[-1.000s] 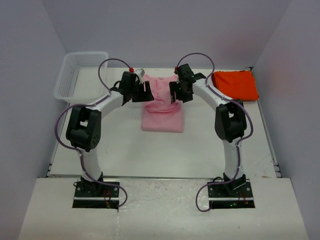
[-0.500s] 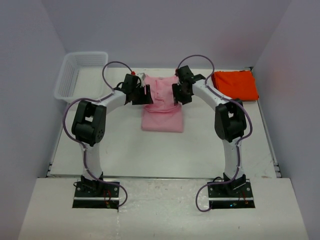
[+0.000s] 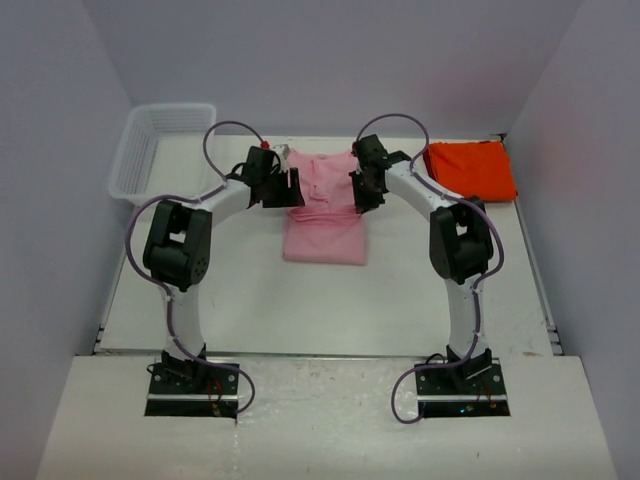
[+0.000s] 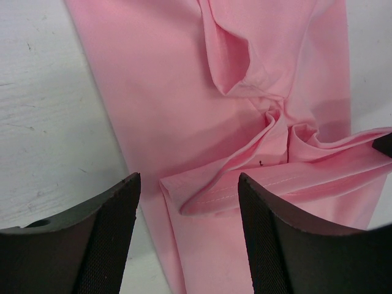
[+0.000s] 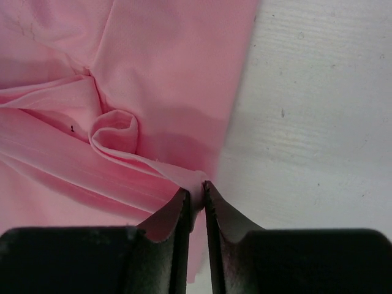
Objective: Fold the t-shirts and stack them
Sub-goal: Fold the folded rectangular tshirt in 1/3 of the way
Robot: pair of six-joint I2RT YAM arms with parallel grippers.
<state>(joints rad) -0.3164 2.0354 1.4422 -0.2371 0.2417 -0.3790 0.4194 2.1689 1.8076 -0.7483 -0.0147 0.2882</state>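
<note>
- Change since a second ago: the right hand [image 5: 196, 187] has gone from spread to pressed almost together. It now pinches a raised fold at the right edge of the pink t-shirt [image 3: 325, 235].
- The left hand [image 4: 188, 184] stays spread as before, and its arm has shifted only slightly. Its two fingers stand on either side of a hemmed fold at the shirt's left edge. Whether they touch the cloth cannot be told.
- Between the two hands the pink cloth is gathered into a small twist of wrinkles.
- The pink t-shirt lies on the worktop [image 3: 300, 300]. Its far part sits between the hands, and the rest runs flat from them toward the arm bases, in the same spot as earlier.
- The orange-red t-shirt [image 3: 470, 170] lies folded on the outer side of the right hand, well apart from it and unmoved.
- Count: two t-shirts, one pink and one orange-red; two hands, one spread and one pinching.
- There is also one white mesh basket [image 3: 130, 165], which stands off to the outer side of the left hand, well apart from it.
</note>
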